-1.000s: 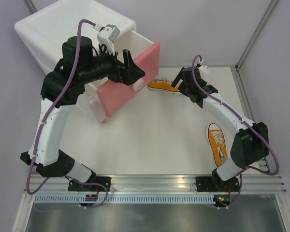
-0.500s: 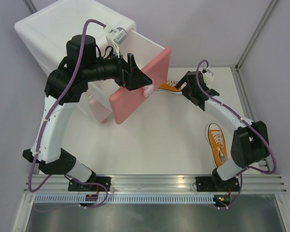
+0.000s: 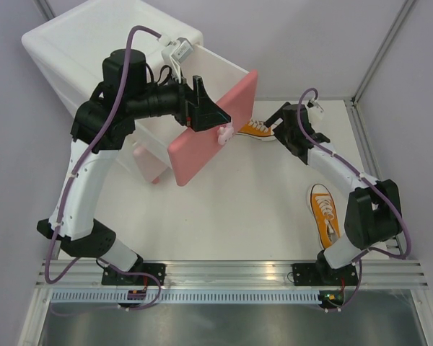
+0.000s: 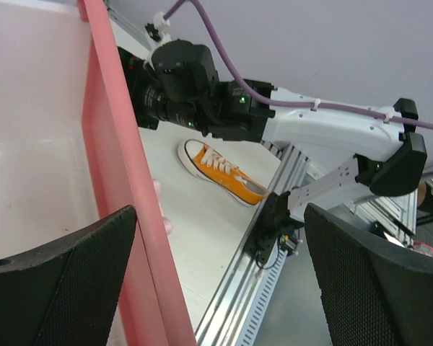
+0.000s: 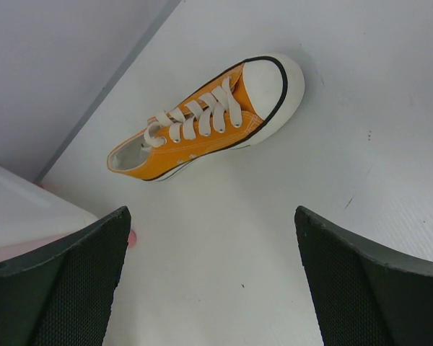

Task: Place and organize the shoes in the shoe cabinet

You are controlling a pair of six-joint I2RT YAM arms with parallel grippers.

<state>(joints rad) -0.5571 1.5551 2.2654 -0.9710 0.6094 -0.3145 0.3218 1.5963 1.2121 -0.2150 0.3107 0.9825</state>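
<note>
Nearest, at the lower right of the overhead view, the near orange shoe [image 3: 325, 216] lies on the white table [image 3: 231, 216], toe away from the arm bases, well apart from both claws and untouched.

Further up, right of centre, the right claw [image 3: 280, 121] hangs over the far orange shoe [image 3: 257, 130]. Its own camera shows both fingers spread wide with bare table between them and the shoe resting on its sole beyond the tips — released, grasping nothing. Judgement: it is poised to pick up this shoe.

Left of that, the left claw [image 3: 208, 114] sits at the pink front of the upper drawer [image 3: 213, 133], just above the knob [image 3: 223, 134]. In its own view the fingers stand wide, one on either side of the pink panel, not clenched on it. Judgement: the drawer is out to receive shoes.

The part of the drawer's interior that shows holds no shoe; the arm hides the rest. The lower drawer [image 3: 146, 162] is shut, contents unseen.

Farthest, upper left, stands the white cabinet [image 3: 86, 40]. No cream shoes are in view.
</note>
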